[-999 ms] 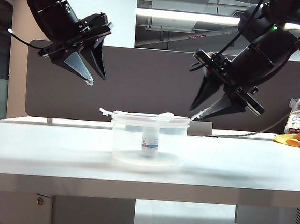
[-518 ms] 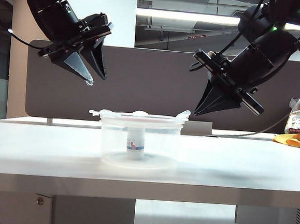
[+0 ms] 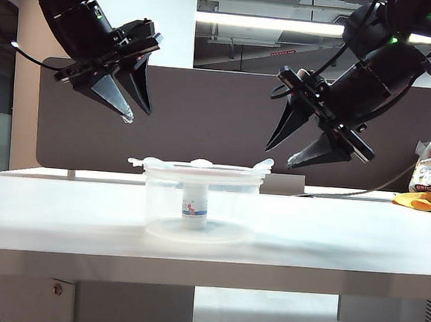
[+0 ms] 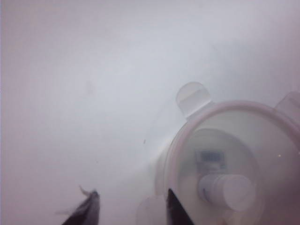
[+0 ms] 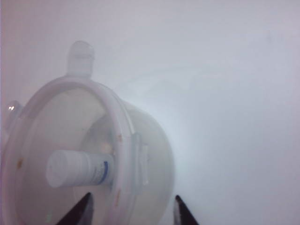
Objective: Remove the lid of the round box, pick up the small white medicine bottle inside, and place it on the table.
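White table (image 3: 62, 209): lidded round box (image 3: 197, 204), bottle (image 3: 195, 204) label unreadable; left gripper (image 3: 134, 110), right gripper (image 3: 283, 155) jaws apart, empty.

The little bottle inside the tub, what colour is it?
White, with a blue band on its label; the small white medicine bottle shows best in the right wrist view.
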`<state>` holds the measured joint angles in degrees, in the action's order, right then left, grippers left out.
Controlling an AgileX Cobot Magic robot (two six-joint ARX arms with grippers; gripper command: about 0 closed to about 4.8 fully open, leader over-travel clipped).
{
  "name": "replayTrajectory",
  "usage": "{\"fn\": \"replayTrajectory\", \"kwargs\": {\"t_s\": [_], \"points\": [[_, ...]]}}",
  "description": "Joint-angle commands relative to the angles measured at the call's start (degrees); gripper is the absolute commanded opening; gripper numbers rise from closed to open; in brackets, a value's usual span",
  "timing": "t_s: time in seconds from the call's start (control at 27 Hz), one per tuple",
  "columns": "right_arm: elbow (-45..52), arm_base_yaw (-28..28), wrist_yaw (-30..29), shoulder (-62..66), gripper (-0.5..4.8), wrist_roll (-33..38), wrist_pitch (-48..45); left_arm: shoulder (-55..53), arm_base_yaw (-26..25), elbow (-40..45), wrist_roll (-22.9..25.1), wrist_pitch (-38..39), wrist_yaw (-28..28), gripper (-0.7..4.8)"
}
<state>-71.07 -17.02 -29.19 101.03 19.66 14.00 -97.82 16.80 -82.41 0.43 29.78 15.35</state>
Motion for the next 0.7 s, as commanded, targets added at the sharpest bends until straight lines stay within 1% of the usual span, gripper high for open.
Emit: {"fn": "replayTrajectory", "kwargs": {"t_s": [0.04, 0.19, 0.26, 0.52, 0.7], "points": [[-0.2, -0.09, -0.5, -0.17, 2.21, -0.15, -2.34, 0.22, 0.04, -0.33, 0.24, 0.17, -0.15, 1.84], [-0.2, -0.09, -0.55, 0.04, 2.2, 0.15, -4.57, 0.22, 0.04, -0.33, 0.26, 1.03, -0.15, 1.84], [-0.2, -0.09, -0.55, 0.37, 2.2, 1.64, -5.35, 0.22, 0.04, -0.33, 0.24, 1.07, -0.15, 1.84], [-0.2, -0.09, -3.43, 3.32, 2.2, 3.17, -6.75, 0.22, 0.04, -0.35, 0.26, 1.36, -0.17, 1.84], [-0.2, -0.09, -4.09, 4.85, 2.09, 4.42, -7.82, 0.22, 0.04, -0.35, 0.28, 1.38, -0.2, 1.84]]}}
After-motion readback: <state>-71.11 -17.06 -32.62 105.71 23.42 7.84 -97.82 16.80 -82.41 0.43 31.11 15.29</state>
